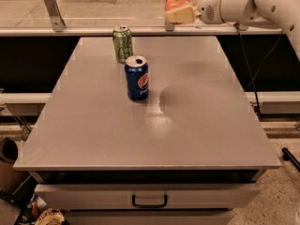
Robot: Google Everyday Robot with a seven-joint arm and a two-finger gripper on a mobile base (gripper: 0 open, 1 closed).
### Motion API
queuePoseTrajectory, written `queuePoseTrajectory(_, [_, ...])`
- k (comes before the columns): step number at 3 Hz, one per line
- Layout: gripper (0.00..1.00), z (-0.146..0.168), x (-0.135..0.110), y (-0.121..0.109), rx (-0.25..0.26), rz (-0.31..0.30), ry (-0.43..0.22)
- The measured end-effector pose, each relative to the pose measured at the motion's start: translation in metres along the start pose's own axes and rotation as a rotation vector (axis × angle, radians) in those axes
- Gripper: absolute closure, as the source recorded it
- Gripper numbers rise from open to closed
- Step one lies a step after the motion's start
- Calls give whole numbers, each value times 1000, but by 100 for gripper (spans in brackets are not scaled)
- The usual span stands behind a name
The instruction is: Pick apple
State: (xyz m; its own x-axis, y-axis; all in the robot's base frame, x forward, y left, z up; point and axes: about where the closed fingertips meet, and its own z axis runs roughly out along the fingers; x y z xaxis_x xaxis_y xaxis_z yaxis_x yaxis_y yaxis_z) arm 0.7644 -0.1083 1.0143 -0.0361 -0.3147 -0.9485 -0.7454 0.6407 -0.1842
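Upper right, risk: apple [176, 2] may slip, because gripper [180, 14] seems to hold only its lower part.
Result: it can drop and roll off table [197, 125].
Gripper: clenched on apple, high over the far edge.
Arm [243, 1]: enters from right, nearly level, wrist pointing left.

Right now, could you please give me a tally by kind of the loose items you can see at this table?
Cans: 2, the green can and the blue Pepsi can, both upright on the table.
Apples: 1, the apple, held in the tool in the air above the table's far edge.
Total: 3.
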Motion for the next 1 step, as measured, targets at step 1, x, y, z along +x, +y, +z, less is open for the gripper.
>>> queuePoseTrajectory(1, [100, -1, -1, 0, 1, -1, 0])
